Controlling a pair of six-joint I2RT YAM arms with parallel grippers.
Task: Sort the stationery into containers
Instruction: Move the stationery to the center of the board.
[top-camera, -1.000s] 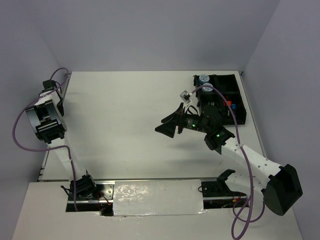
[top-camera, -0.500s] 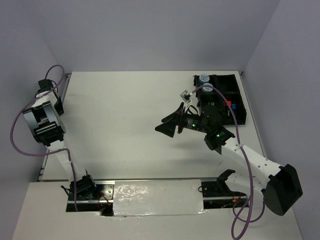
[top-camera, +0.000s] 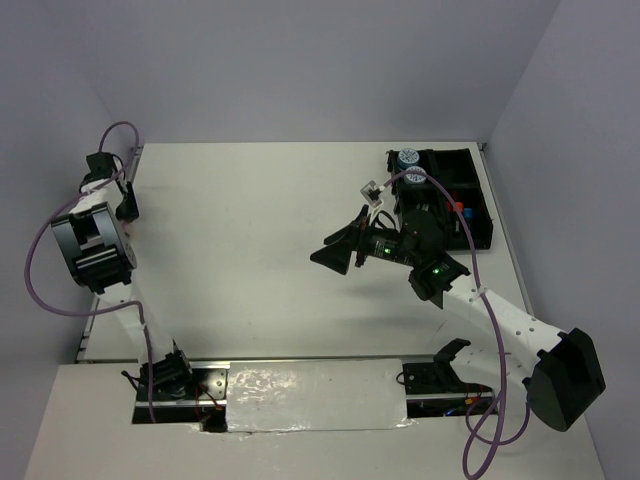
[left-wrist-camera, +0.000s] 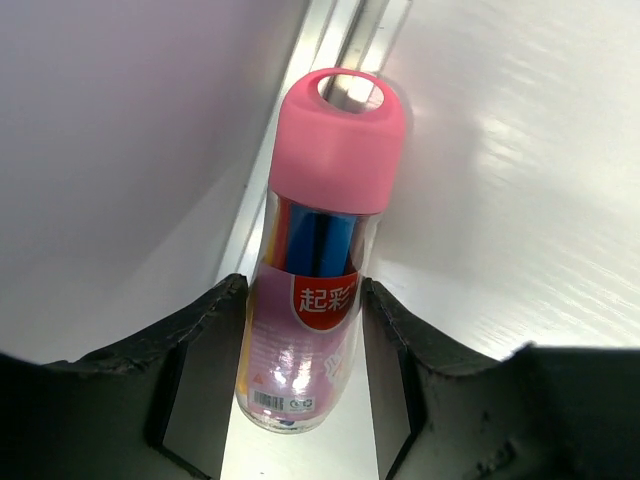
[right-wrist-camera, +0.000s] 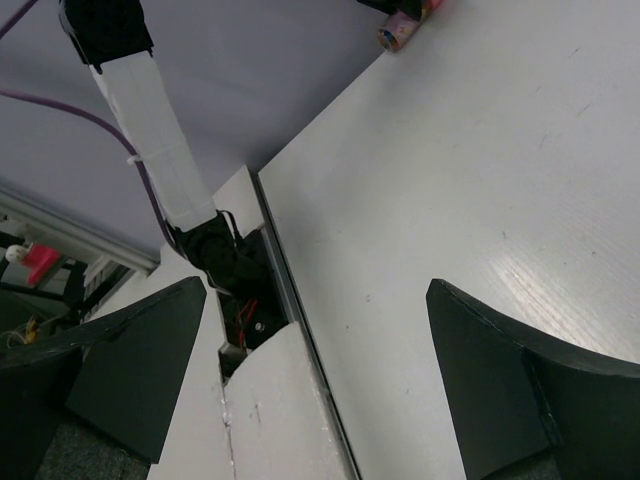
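The left tool (left-wrist-camera: 300, 290) is clenched on the pink-capped bottle (left-wrist-camera: 330, 200), its pads pressing the clear body on both sides well below the cap. The bottle sits at the far left edge of the tabletop (top-camera: 250, 220), right over the metal edge strip (left-wrist-camera: 350, 30) and close to the wall (left-wrist-camera: 120, 150). Whether its underside is clear of the surface cannot be told.

The black organiser tray (top-camera: 470, 185) is in the far right corner, well apart from the bottle, with two patterned tubs (top-camera: 405, 157) at its left end. But the step in hand looks like a short carry to the right. To do it well, the bottle should probably come up and away from the wall first, then swing right. The grip is on the lower body and the capped end sticks out beyond it, so a slow move guards against slipping or tilting.

The middle of the tabletop offers room. The right tool (right-wrist-camera: 318, 290) is released, spread wide and holding nothing. It hangs just in front of the tray, so it may need to yield before any drop there.
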